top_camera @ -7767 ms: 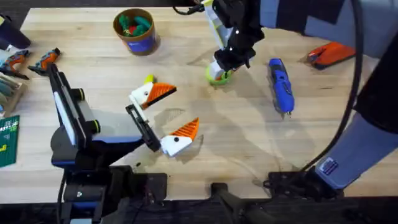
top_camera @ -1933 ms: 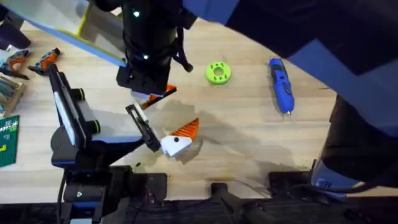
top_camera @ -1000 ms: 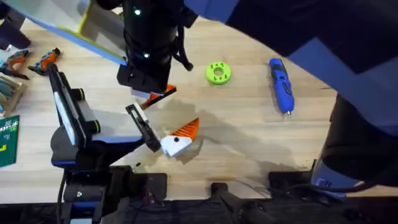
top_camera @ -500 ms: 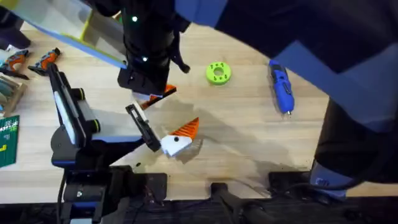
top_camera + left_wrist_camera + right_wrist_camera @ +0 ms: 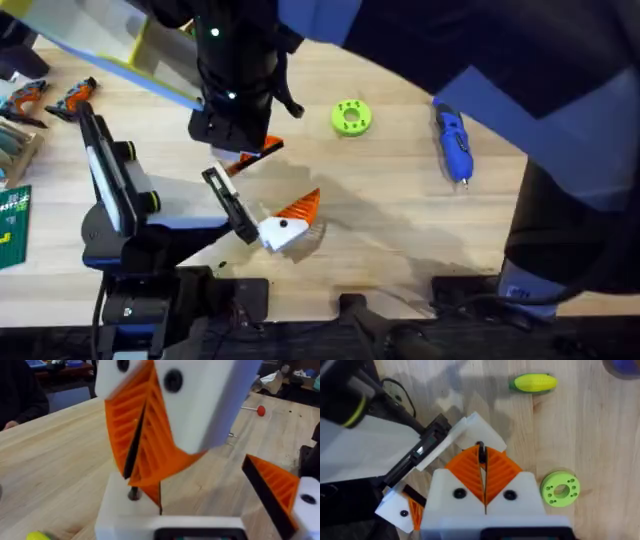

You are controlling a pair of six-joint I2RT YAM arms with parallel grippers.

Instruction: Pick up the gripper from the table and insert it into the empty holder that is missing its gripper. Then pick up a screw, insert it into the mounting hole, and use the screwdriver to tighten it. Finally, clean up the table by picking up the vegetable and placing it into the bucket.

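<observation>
Wooden tabletop lay under both arms, and the right gripper (image 5: 481, 462), which seconds before had been over at the green disc (image 5: 350, 117), had crossed to the left gripper (image 5: 290, 175) and barely stirred in the last second. Its pads were pinched on a small dark screw (image 5: 133, 493), poised just over the white holder (image 5: 116, 508); the left arm's fingers stood apart. I judged the screw close to seating, with the screwdriver (image 5: 452, 135) untouched and the vegetable (image 5: 535, 382) left on the table.
</observation>
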